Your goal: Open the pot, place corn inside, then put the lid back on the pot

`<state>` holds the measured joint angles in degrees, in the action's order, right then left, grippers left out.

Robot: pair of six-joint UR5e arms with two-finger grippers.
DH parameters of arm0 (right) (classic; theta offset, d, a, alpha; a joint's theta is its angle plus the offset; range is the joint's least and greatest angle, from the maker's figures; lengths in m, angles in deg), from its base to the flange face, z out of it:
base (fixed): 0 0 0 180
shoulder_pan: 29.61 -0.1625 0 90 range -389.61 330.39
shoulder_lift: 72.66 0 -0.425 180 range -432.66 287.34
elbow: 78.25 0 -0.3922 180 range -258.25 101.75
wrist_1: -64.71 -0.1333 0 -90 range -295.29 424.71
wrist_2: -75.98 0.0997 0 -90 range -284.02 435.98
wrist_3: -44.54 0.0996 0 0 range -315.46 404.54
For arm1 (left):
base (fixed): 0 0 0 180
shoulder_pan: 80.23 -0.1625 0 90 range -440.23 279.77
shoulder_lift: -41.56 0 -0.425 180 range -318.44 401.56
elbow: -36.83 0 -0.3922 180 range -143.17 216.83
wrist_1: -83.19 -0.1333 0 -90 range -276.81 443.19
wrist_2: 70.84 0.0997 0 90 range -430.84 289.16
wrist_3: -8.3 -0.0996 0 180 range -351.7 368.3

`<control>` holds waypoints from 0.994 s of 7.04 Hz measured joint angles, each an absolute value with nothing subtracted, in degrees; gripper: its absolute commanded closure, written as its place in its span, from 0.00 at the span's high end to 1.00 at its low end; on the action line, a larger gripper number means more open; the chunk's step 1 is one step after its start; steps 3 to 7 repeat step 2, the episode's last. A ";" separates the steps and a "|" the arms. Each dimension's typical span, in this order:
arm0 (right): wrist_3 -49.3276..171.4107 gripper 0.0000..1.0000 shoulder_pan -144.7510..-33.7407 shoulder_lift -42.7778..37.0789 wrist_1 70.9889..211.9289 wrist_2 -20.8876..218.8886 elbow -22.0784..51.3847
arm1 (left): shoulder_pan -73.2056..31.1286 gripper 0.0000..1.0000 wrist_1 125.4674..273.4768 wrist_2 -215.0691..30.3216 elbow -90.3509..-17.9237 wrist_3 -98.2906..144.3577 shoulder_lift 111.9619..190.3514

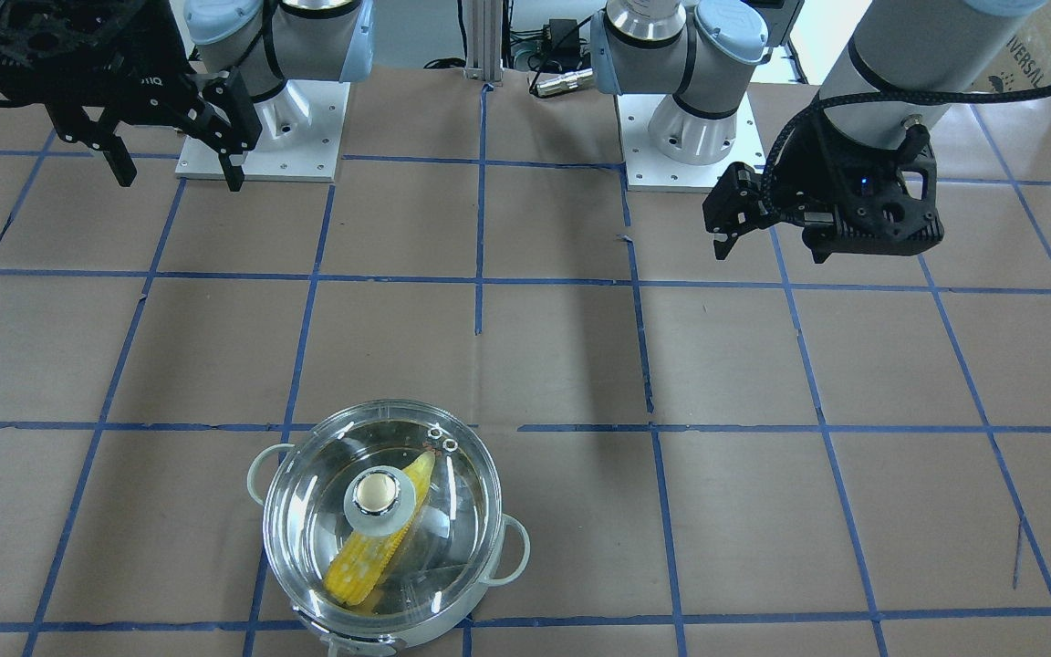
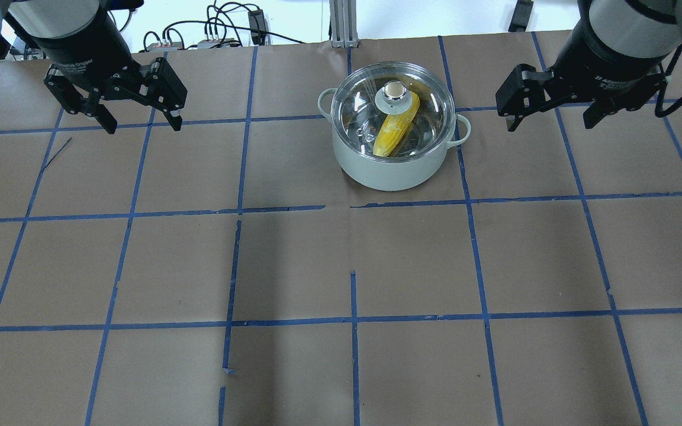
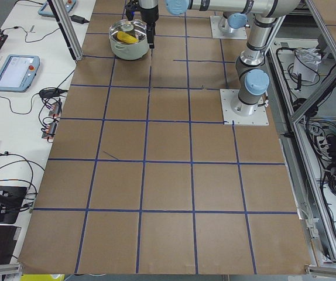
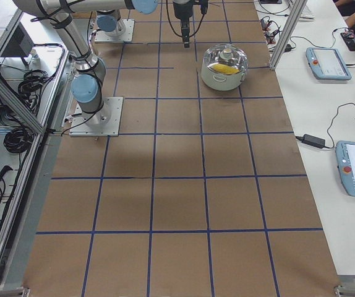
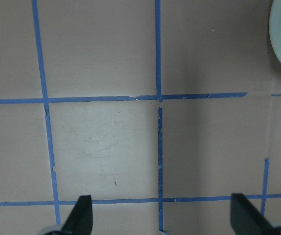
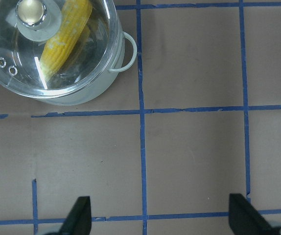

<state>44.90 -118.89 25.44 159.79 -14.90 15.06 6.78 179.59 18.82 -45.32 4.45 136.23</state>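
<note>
— Corn [image 2: 396,131] lies slanted inside the pot [image 2: 391,171]; we see it through the lid [image 2: 430,115] seated on the rim.
— And the pot stands on our table [image 2: 341,266], at the far side, between our arms.
— Our left gripper [image 2: 143,125] hangs above the table, jaws spread, holding nothing.
— Our right gripper [image 2: 551,124] likewise: spread, empty, apart from the pot.
</note>
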 measured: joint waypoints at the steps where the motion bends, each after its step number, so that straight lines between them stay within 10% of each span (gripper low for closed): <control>1: 44.89 1.00 -118.91 25.38 159.92 -15.02 14.91 | 6.78 1.00 179.55 18.81 -45.48 4.39 136.18; 7: 44.89 1.00 -118.91 25.36 159.94 -15.06 14.88 | 6.78 1.00 179.53 18.79 -45.56 4.48 136.15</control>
